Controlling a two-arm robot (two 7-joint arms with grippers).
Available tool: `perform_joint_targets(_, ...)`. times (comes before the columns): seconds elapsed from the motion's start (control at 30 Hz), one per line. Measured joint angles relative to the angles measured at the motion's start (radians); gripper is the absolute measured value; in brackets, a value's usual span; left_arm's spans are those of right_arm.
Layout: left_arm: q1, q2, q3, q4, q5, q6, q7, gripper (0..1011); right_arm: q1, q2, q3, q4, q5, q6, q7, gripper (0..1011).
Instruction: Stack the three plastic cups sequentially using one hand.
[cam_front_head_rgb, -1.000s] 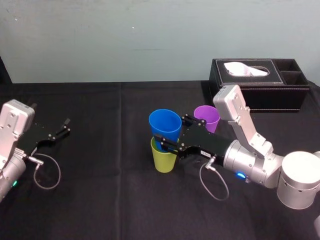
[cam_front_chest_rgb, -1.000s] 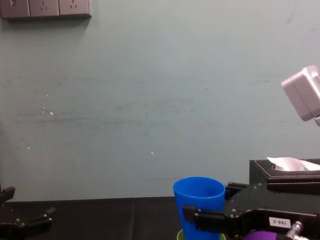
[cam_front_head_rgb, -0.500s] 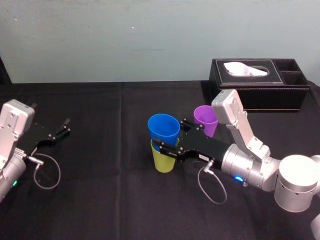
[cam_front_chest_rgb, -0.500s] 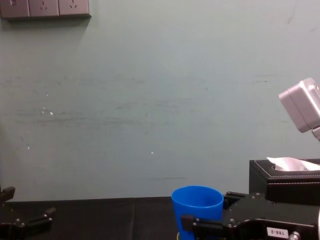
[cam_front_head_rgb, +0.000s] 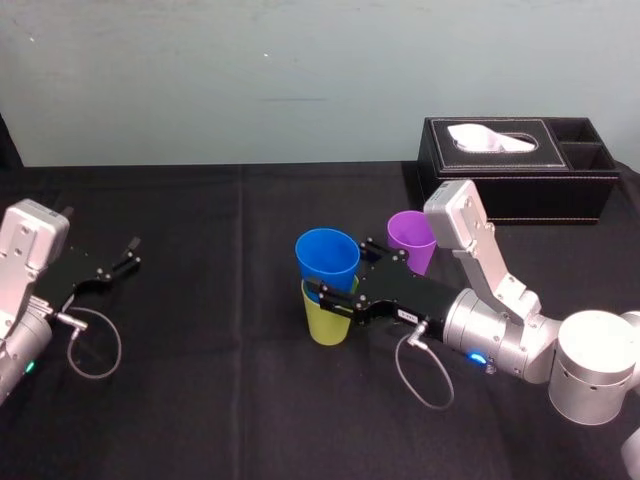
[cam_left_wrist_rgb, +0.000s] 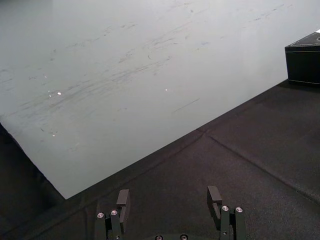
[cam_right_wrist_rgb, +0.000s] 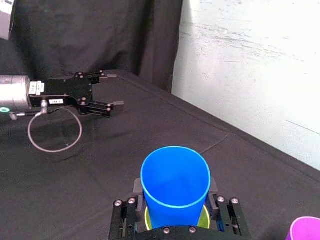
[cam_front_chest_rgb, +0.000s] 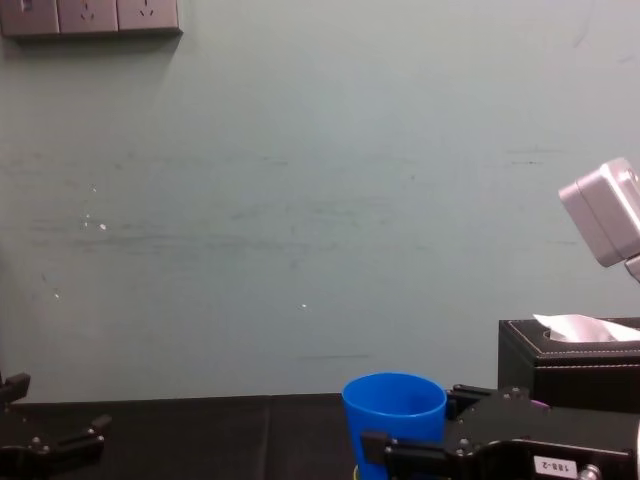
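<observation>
Head view, middle of the frame: a blue tapered plastic cup (cam_front_head_rgb: 328, 258) stands upright with its lower part nested inside a yellow-green plastic cup (cam_front_head_rgb: 327, 320), which rests on the black tablecloth (cam_front_head_rgb: 220, 400). The right gripper (cam_front_head_rgb: 345, 270) reaches in from the lower right and is clenched on the blue cup. One black finger lies on the cup's near side just above the yellow-green rim, the other on its far side.

A purple plastic cup (cam_front_head_rgb: 411, 236) stands upright, up and to the right of the nested pair and apart from them, just behind the gripper's far finger. Whether it touches that finger cannot be told. Farther toward the upper right, a black tissue box (cam_front_head_rgb: 520, 180) with a white tissue poking out sits against the pale green wall (cam_front_head_rgb: 250, 80).

From the right wrist view, the blue cup's open mouth faces the camera at bottom centre. The fingers press on either side of it, and a thin yellow-green rim shows around its base.

Chest view places the blue cup at the bottom edge, right of centre, with the gripper's black body beside it.

At the left middle of the head view the left gripper (cam_front_head_rgb: 130, 253) sits parked, well apart from the cups. Its fingers are spread and hold nothing.
</observation>
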Motion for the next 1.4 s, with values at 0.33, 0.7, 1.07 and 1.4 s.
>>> perform_joint_targets(0.33,0.000,0.000,0.000,0.000,0.000,0.000,0.000,1010,0.000,0.000,0.001,-0.001,0.000,0.000,-0.001,952)
perform_joint_targets(0.7,0.000,0.000,0.000,0.000,0.000,0.000,0.000,1010,0.000,0.001,0.001,-0.002,0.000,0.001,-0.002,1002)
perform_joint_targets(1.07,0.000,0.000,0.000,0.000,0.000,0.000,0.000,1010,-0.030,0.015,0.040,-0.041,0.022,-0.027,-0.017,1003)
perform_joint_targets(1.4,0.000,0.000,0.000,0.000,0.000,0.000,0.000,1010,-0.100,0.057,0.123,-0.105,0.052,-0.059,-0.051,1003)
